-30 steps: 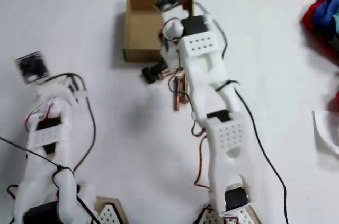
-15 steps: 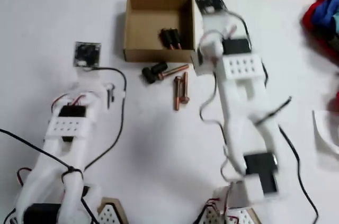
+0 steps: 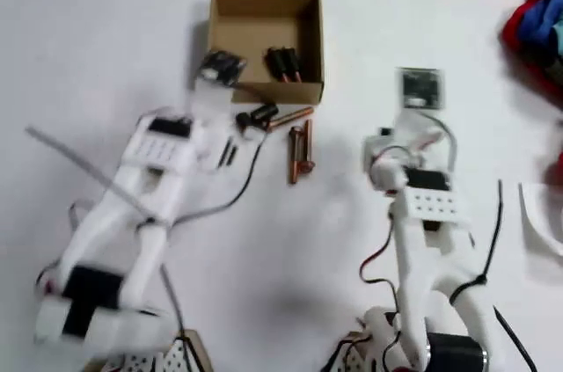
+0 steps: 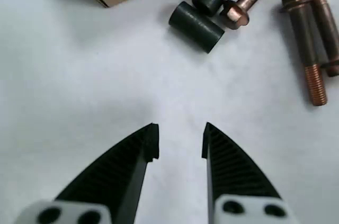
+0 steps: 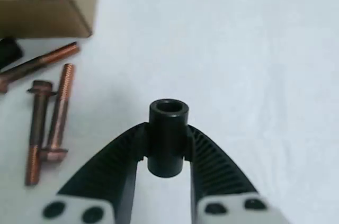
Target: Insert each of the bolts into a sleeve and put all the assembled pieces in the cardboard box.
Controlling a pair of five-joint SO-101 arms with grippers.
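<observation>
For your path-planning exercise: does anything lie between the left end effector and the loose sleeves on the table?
Nothing visible does: only bare table separates the open left end effector from the nearest sleeve.

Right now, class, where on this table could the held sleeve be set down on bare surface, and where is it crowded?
Bare table lies between the bolts and the right end effector, which grips the sleeve; more lies left of the cardboard box. Crowded: the strip before the box, with loose sleeves, bolts and the open left end effector.
</observation>
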